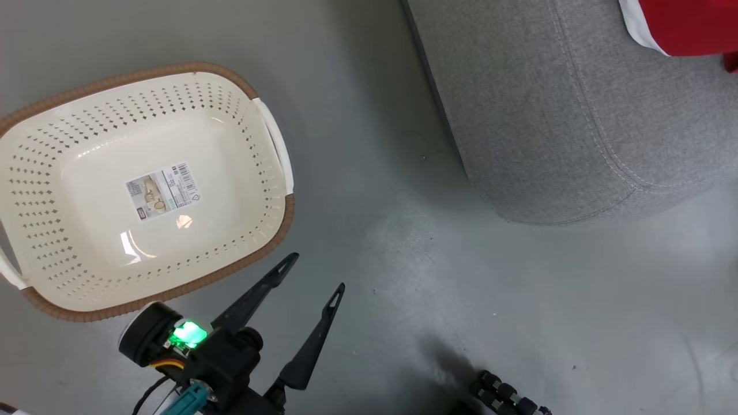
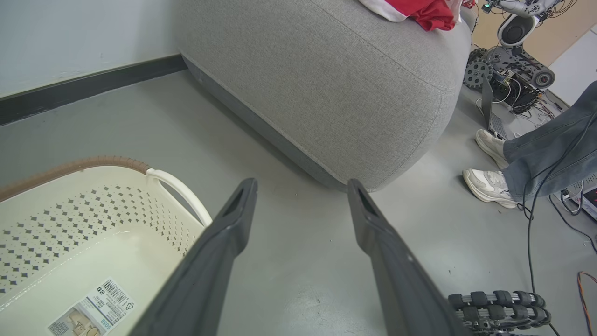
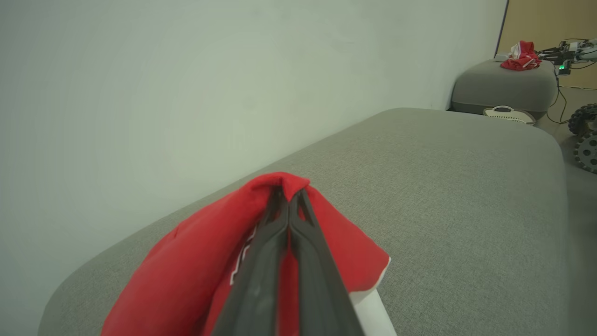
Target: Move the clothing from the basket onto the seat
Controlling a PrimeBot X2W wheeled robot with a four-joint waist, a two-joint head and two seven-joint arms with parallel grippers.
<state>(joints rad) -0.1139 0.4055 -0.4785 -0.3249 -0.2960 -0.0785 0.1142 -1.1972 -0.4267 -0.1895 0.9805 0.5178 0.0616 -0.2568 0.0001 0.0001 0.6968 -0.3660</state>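
– Right gripper (image 3: 290, 191): what is it doing?
– Its two fingers are pressed together on the clothing (image 3: 186, 266). A red fold is pinched at the tips, and the rest drapes down both sides onto the seat (image 3: 443, 186) beneath.
– And the left gripper (image 1: 317, 271)?
– Spread wide and holding nothing, low over the floor (image 1: 403, 259). The basket (image 1: 173, 68) sits just beside it on its left, and the seat's rounded corner lies ahead.
– Anything in the basket?
– Only the paper label (image 1: 163, 190) on its base. So I judge the carrying done. What's left is to let go of the clothing and draw that arm back.
– Is there room for that?
– Plenty. Ahead of the right fingers and to their right the seat runs broad and bare. The wall (image 3: 140, 93) stands close on their left, so I'd pull away from that side. The clothing seems well in from the seat's edge, though the part under the fingers is hidden.
– And around the left gripper?
– Open floor between basket and seat. A person's shoes (image 2: 487, 186) rest on the floor off to the right of those fingers, past the seat's corner, so keep any swing that way short.
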